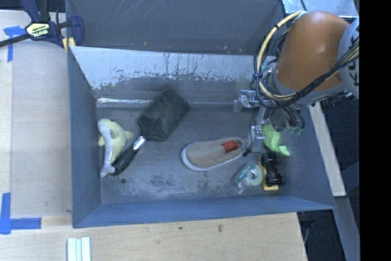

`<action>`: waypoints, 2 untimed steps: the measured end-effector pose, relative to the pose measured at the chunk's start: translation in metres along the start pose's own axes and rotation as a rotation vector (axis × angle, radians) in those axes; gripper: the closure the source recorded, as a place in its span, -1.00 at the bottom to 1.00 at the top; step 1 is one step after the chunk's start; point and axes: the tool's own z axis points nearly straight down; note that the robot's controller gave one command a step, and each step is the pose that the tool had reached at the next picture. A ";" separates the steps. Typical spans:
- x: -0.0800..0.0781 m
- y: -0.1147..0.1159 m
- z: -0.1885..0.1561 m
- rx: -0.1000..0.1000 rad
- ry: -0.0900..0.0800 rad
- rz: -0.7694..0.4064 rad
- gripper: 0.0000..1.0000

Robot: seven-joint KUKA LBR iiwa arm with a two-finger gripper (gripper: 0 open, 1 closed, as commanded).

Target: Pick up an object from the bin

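My gripper (pixel 259 132) hangs low at the right side of the bin, under the orange cover. Just left of it and below lies a flat beige shoe-like sole (pixel 209 154) with a small red piece (pixel 231 146) at its right end, close to the gripper's tip. A bright green lump (pixel 278 142) sits right beside the gripper on its right. Below that are a small yellow-and-black thing (pixel 270 175) and a pale green and silver ring-shaped thing (pixel 248 176). Nothing shows in the gripper's hold.
A dark grey crumpled lump (pixel 162 114) lies at the bin's middle rear. At the left lie a pale yellow and white toy (pixel 112 134) and a black-handled tool (pixel 128 156). The bin's sloped walls close in on all sides.
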 end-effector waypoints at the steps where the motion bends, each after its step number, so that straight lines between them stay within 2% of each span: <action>1: -0.002 0.000 -0.005 0.001 -0.009 -0.001 -1.00; 2: -0.002 0.013 0.053 0.001 -0.012 -0.015 -1.00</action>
